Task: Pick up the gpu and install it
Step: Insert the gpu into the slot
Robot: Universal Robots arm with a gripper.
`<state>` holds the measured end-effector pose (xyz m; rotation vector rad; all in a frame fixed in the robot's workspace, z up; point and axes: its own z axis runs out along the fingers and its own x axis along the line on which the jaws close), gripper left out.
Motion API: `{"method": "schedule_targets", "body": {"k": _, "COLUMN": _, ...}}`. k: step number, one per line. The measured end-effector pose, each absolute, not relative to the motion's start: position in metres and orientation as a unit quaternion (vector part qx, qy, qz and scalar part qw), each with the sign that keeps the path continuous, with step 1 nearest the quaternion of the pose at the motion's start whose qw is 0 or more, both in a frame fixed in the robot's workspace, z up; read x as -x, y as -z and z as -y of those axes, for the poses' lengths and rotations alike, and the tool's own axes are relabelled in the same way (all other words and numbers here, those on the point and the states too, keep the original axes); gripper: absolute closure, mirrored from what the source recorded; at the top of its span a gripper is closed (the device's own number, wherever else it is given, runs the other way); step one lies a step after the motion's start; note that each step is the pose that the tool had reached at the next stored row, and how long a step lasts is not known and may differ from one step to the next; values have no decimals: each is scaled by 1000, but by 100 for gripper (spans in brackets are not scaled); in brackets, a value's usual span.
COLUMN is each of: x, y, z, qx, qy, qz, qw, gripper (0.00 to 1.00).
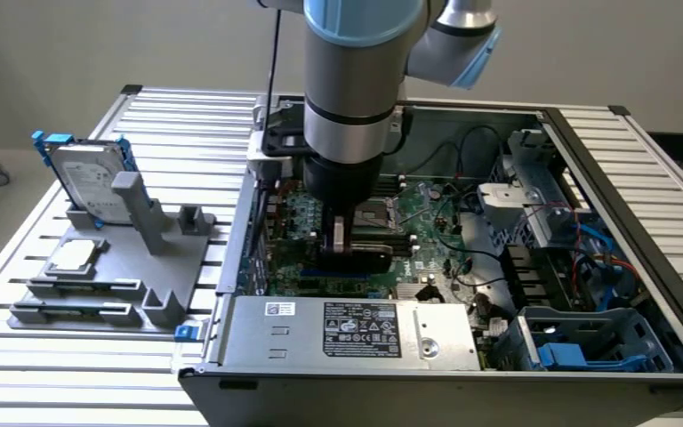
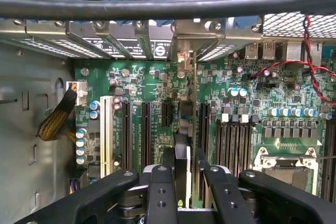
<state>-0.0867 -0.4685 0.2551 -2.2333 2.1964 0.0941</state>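
Green motherboard (image 1: 437, 213) fills the floor of the open computer case (image 1: 608, 142), which sits on the slatted aluminium bench (image 1: 175, 116) toward the exterior view's right edge.

The gripper (image 1: 339, 240) is lowered into the case. Its jaws are closed narrowly on the gpu (image 1: 359, 260), gripping the card by its two flat faces.

In the wrist view the gpu (image 2: 182, 150) runs edge-on between the gripper (image 2: 185, 182) fingers. It is in line with the black expansion slots (image 2: 144, 129) and points toward the rear bracket openings. The CPU socket (image 2: 286, 156) lies to one side and is untouched.

Progress: the pick-up is done, and the card is off the grey holder (image 1: 140, 258) at the bench edge on the exterior view's left. The hard drive (image 1: 86, 182) and CPU chip (image 1: 72, 256) rest there. The card is low over the board at the slot row. I cannot tell whether its edge connector is seated. Judged status: installation under way, release not yet made.
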Motion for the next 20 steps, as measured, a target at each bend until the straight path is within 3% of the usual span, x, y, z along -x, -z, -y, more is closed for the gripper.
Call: {"method": "schedule_targets", "body": {"k": 20, "x": 83, "y": -254, "z": 471, "qx": 712, "qy": -47, "qz": -700, "qw": 5, "gripper": 73}}
